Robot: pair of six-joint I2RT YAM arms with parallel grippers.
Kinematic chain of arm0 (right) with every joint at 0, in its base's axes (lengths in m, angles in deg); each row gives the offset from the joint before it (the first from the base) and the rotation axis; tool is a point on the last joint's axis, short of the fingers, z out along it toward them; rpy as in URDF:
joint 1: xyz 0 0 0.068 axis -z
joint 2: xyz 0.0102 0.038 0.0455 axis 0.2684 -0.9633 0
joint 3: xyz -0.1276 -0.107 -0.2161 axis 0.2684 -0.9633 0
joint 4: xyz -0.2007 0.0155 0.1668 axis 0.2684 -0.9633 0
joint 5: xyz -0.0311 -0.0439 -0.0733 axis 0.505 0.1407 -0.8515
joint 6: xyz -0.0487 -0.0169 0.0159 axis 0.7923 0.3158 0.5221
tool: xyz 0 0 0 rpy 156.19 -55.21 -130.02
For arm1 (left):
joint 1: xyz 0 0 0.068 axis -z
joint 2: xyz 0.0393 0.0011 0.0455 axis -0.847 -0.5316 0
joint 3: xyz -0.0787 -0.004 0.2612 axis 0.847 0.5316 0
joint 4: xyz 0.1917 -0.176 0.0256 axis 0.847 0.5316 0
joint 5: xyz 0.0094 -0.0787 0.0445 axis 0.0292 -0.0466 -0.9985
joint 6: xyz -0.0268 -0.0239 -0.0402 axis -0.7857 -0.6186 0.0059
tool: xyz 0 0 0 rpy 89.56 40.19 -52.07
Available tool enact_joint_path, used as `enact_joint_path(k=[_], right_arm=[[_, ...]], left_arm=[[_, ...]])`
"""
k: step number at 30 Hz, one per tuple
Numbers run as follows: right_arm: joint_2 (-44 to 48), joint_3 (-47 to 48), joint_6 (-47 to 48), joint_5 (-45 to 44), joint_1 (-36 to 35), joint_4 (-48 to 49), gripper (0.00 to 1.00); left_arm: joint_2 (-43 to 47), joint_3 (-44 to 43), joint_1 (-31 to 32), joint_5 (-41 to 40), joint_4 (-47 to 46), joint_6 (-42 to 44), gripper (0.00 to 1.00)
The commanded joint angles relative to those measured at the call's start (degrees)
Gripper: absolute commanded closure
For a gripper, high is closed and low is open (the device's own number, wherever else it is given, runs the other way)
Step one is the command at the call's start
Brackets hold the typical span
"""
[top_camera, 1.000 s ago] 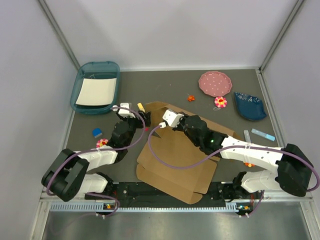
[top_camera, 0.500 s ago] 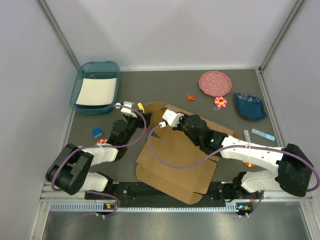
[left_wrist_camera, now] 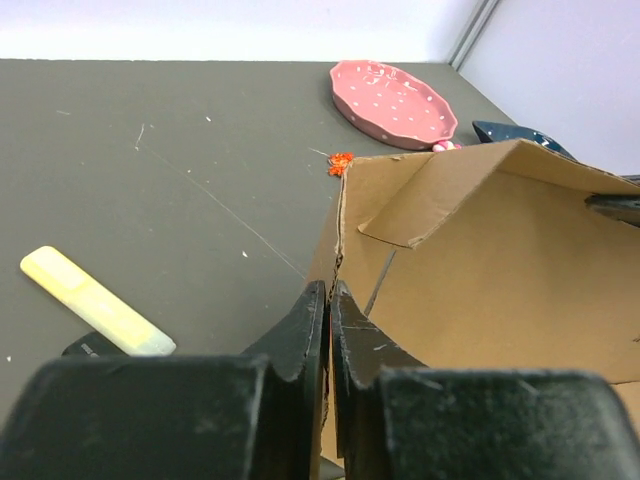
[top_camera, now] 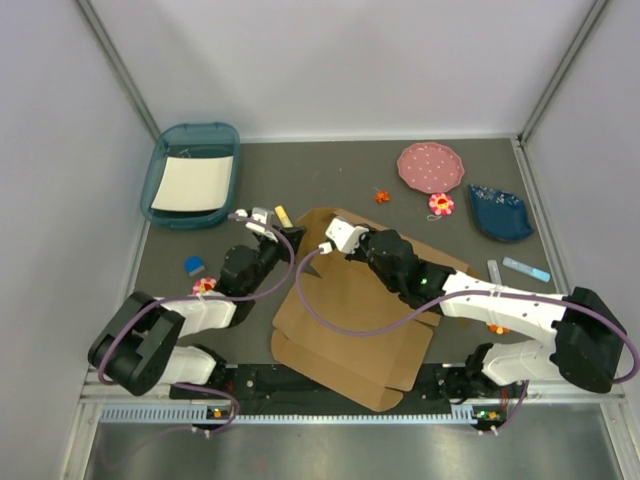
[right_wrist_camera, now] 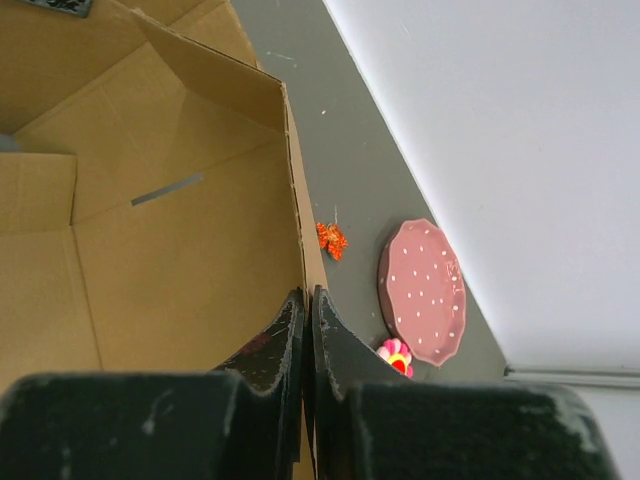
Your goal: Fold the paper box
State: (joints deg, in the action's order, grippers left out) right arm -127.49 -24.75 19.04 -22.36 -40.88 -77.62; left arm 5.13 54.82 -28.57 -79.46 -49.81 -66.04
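Note:
The paper box (top_camera: 350, 320) is a brown cardboard sheet lying mid-table, its far part raised into upright walls. My left gripper (top_camera: 287, 241) is at the box's far-left corner. In the left wrist view its fingers (left_wrist_camera: 306, 330) are shut on the thin upright edge of the cardboard wall (left_wrist_camera: 480, 260). My right gripper (top_camera: 333, 236) reaches in from the right and is shut on the top edge of the far wall (right_wrist_camera: 180, 270); one black fingertip sits inside the box and the other outside. The left gripper (left_wrist_camera: 329, 292) and the right gripper (right_wrist_camera: 307, 296) each pinch only cardboard.
A teal tray (top_camera: 160, 170) with white paper sits far left. A pink plate (top_camera: 432, 166), flower toy (top_camera: 440, 204) and blue dish (top_camera: 500, 212) lie far right. Behind the left gripper lies a yellow marker (top_camera: 283, 213). Near the box's far edge is an orange bit (top_camera: 382, 196). A blue block (top_camera: 194, 265) lies left.
My left gripper has moved right to the box's corner and closed from wide open onto the cardboard edge. The right arm has kept its grip and place.

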Motion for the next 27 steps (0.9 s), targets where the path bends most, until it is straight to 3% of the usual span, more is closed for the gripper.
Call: enact_joint_path(k=[1,18,27], right_arm=[[-1.80,0.30,-2.43,-1.64,-1.82,-3.28,1.00],[-1.54,-4.71,-2.07,-8.51,-6.57,0.67,1.00],[-2.15,-7.70,0.73,-11.58,-10.61,3.57,1.00]], left_arm=[[2.92,1.45,3.11,-0.02,-4.75,-1.36,0.95],[7.14,7.16,13.39,-6.71,-6.68,-1.72,0.98],[5.65,10.41,15.15,-8.73,-10.81,-5.32,0.85]])
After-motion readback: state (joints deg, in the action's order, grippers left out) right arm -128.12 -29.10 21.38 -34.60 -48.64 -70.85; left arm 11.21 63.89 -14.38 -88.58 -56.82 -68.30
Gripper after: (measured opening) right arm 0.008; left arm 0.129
